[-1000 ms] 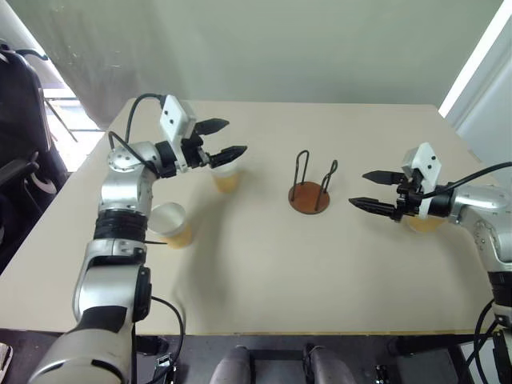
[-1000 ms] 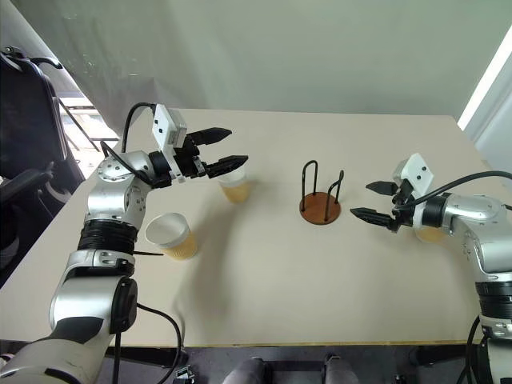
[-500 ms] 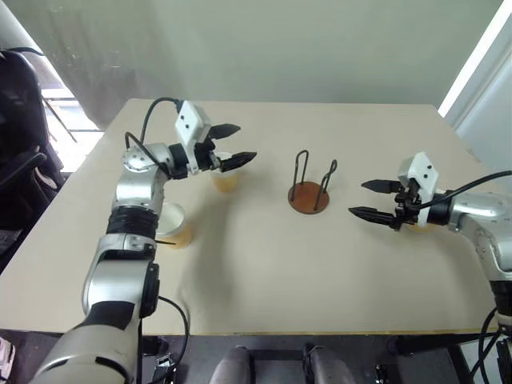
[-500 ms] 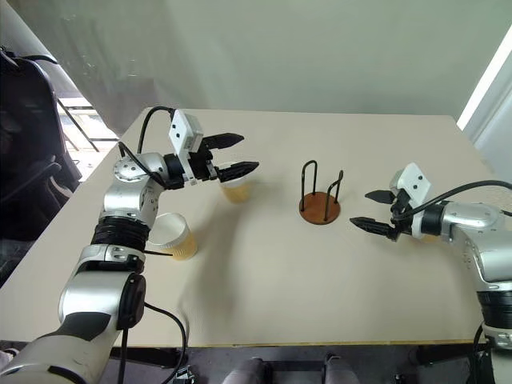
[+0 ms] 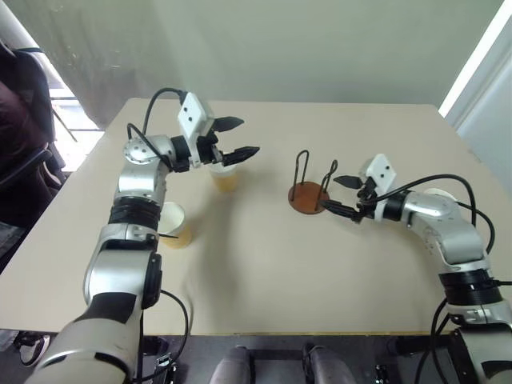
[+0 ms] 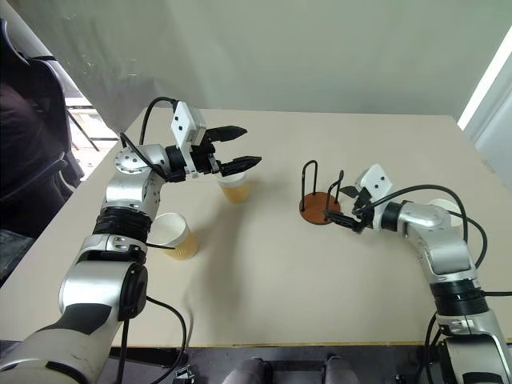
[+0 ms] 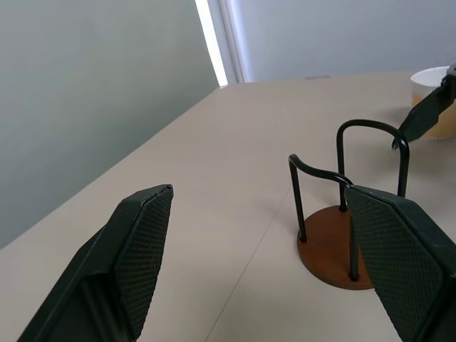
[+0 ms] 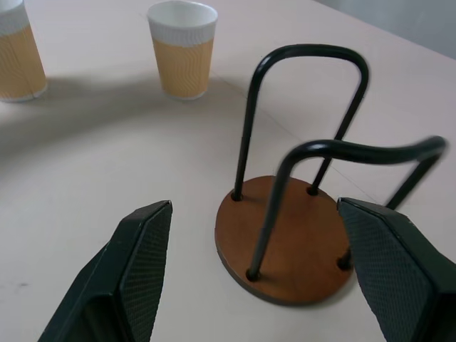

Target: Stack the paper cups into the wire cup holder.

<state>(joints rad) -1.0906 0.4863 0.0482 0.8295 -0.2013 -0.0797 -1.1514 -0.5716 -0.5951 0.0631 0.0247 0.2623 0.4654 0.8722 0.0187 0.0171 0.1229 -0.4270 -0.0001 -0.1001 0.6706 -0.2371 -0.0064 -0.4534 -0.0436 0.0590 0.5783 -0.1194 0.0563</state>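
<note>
The right gripper (image 5: 342, 196), fingers apart and empty, has swung in beside the wire cup holder (image 5: 310, 187), probably to steady it. The left gripper (image 5: 235, 138) hovers open above a paper cup (image 5: 226, 175).

The right arm hides most of the third paper cup (image 6: 445, 206).

Silver jointed arms, black textured fingers (image 8: 146, 267)
</note>
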